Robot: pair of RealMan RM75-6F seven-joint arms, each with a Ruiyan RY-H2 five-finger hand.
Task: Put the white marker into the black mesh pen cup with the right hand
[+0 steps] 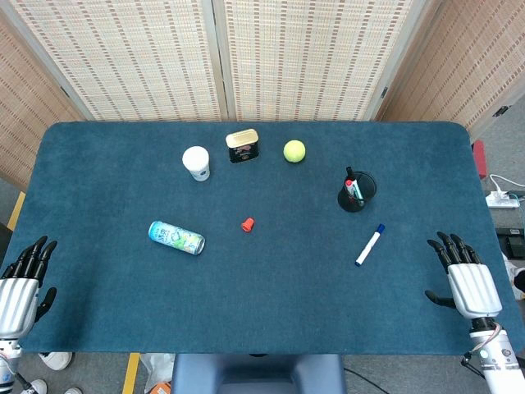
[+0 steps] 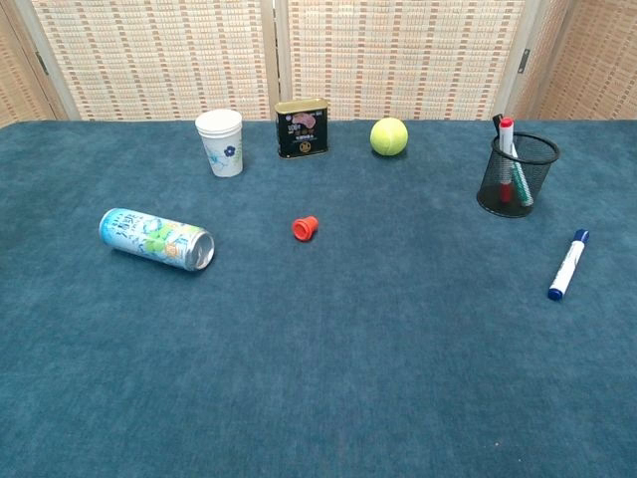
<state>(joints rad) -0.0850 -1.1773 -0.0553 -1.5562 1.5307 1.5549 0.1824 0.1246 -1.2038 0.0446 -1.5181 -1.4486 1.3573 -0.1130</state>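
Where the white marker [image 1: 370, 245] lies, in the lower right of the head view, it rests flat on the blue tabletop [image 1: 262, 287] with its long axis slanted, blue-capped end toward the upper right and the plain end toward the lower left. It sits apart from everything, below and slightly right of the black mesh pen cup [image 1: 358, 191], which stands upright and already holds a red-capped marker and at least one other pen.

At the frame's lower right edge rests the right hand [image 1: 467, 279], holding nothing, its fingers [image 1: 449, 249] spread and pointing up the frame; the marker lies to its left and a little higher, clearly nearer to it than to the left hand [image 1: 23, 283], which is likewise empty and open at the far lower left. I'd judge the reach has not started.

Further out are a red cap [image 1: 248, 223], a drink can [image 1: 176, 237] on its side, a paper cup [image 1: 196, 162], a dark tin [image 1: 243, 146] and a tennis ball [image 1: 294, 151]. The labels on the can and tin are too small to read.
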